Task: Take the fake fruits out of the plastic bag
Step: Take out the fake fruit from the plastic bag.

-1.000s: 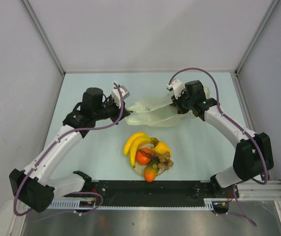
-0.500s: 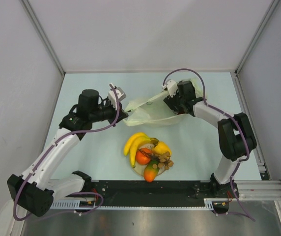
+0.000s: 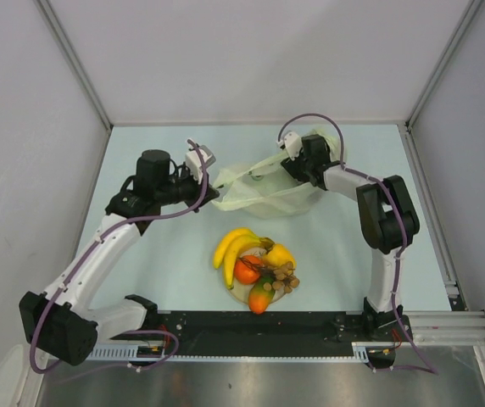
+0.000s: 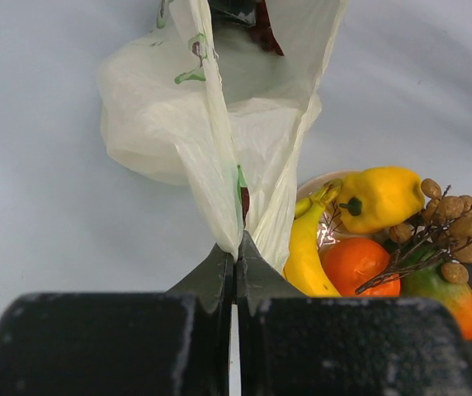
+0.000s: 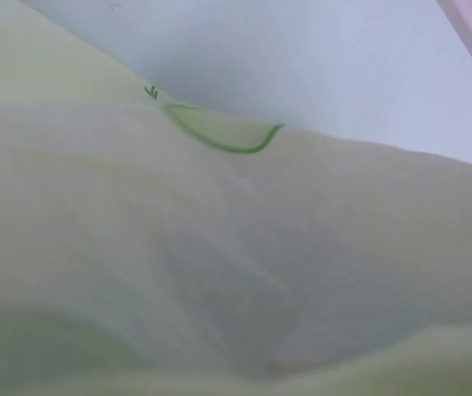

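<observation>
The plastic bag [image 3: 264,193] hangs from my left gripper at the table's far middle. My left gripper [image 3: 214,180] is shut on its left edge; in the left wrist view the gripper [image 4: 236,257] pinches the film [image 4: 219,124]. My right gripper [image 3: 290,166] is open inside the bag's right end. The bag [image 5: 236,247] covers the right wrist view, hiding the fingers. The fake fruits lie on a beige plate [image 3: 236,293] near the front: banana bunch [image 3: 229,246], orange [image 3: 246,271], yellow fruit [image 3: 280,254], brown cluster [image 3: 286,278], mango [image 3: 260,299]. Grapes are hidden.
Grey walls enclose the table on the left, back and right. The black rail with the arm bases [image 3: 259,326] runs along the near edge. The plate of fruits also shows at the right of the left wrist view [image 4: 327,177].
My right gripper has moved down and towards the back in the bag's right end, folding the arm. My left gripper has shifted slightly left. The bag is narrower.
</observation>
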You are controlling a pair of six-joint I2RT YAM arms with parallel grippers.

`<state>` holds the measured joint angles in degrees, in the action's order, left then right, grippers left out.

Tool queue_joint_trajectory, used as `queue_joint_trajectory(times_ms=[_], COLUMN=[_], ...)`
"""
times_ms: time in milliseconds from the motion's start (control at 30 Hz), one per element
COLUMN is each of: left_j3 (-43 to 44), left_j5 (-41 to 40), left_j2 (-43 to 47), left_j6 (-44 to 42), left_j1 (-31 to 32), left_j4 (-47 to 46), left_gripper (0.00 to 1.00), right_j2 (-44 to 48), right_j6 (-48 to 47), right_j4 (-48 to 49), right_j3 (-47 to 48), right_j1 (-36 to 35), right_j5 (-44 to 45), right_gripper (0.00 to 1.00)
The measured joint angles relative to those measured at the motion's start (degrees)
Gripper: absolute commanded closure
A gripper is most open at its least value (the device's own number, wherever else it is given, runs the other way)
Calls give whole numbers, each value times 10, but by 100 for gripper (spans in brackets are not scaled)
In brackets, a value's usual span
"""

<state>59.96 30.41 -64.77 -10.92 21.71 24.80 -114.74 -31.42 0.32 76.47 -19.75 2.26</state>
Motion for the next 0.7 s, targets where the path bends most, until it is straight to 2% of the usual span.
queue_joint_trajectory(times_ms=[33,100,133,200,233,300,567,700], left_j3=[0,0,0,1,1,2,6,8], left_j5=[0,0,0,0,0,0,4,9], left_j2=[-2,-6,-8,-12,-14,-19,-29,-32], left_j6=[1,4,4,5,5,6,25,35], left_j1=[-2,-6,-8,-11,-12,-13,-22,-27], left_j4=[-1,-2,-2,-3,-3,-3,-14,-26], left_gripper=[100,100,99,100,100,100,100,100], right_j2=[-10,-22,-27,-34,-35,-37,-23,30], right_j6=[-4,-14,-17,-23,-24,-26,-13,5], right_j4=[1,3,3,-1,-6,-19,-88,-129], right_j3=[8,21,30,49,57,72,93,80], right_j1=[0,0,0,0,1,2,-2,-15], right_j5=[-2,-5,-8,-16,-21,-33,-84,-114], right_gripper=[50,61,72,81,91,99,100,100])
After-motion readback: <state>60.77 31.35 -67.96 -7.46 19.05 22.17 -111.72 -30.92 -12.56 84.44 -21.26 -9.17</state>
